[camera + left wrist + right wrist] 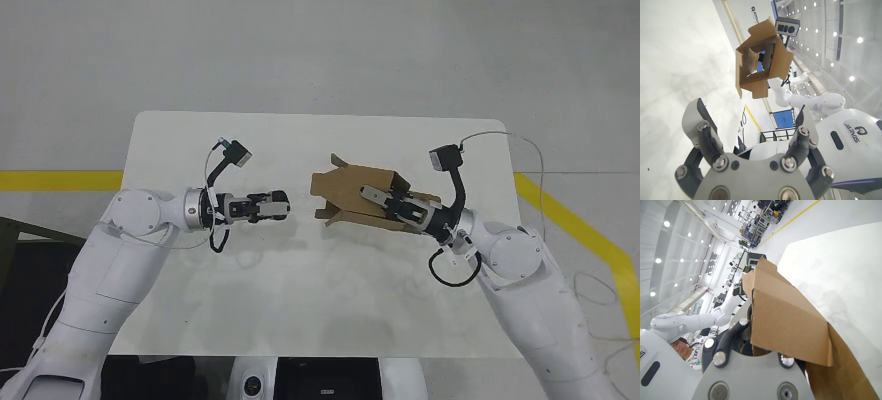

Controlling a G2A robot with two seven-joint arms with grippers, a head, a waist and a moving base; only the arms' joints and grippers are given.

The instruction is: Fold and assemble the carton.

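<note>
Held above the table's point(300, 300) right half, the carton point(345, 188) is an open sleeve with its end flaps splayed; flap folding looks to be the step in hand. The right tool point(375, 194) pinches 1 wall, with 1 finger inside (visible through the open left end). The left tool point(280, 206), spread and empty, sits just left of the carton; next it should push a left-end flap inward. From above, the right tool's inner finger is hidden by cardboard.

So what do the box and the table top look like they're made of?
Box: brown cardboard, matte, probably corrugated, judging by its thick raw cut edges and creased flaps. Table: smooth white top with a slight sheen, perhaps laminate or painted board; the look leaves that open.
</note>
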